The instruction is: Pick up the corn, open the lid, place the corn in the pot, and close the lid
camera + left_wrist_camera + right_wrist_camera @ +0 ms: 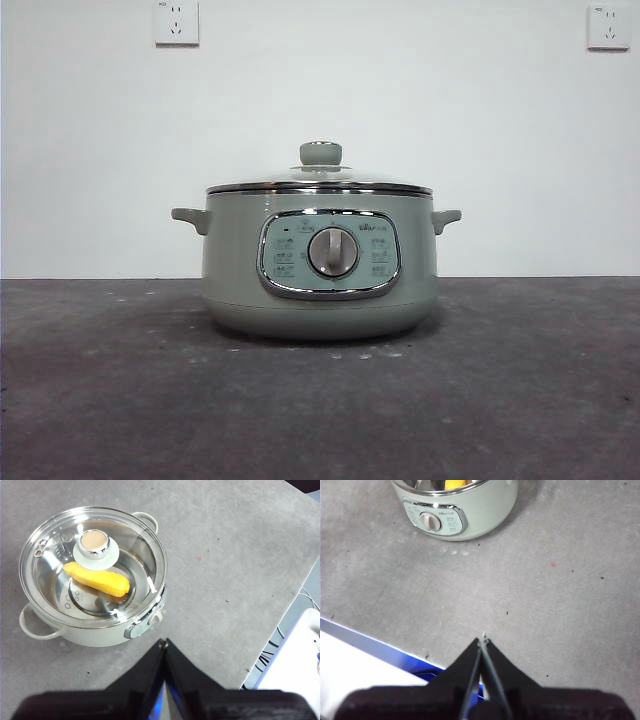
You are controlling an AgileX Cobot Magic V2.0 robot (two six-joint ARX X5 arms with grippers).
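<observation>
The sage-green pot (320,265) stands in the middle of the grey table, its dial panel facing the front camera. The glass lid (320,183) sits closed on it, green knob up. In the left wrist view the corn (97,579) lies inside the pot (95,630) under the lid (145,550). My left gripper (163,642) is shut and empty, held high over the table to the side of the pot. Also shut and empty, my right gripper (483,639) hangs above bare table near its edge, well away from the pot (470,515).
Two wall sockets (176,22) are on the white wall behind. The table's edge (280,615) runs near the left gripper, with cables and a white surface beyond it. A white and blue surface (365,655) lies past the edge by the right gripper.
</observation>
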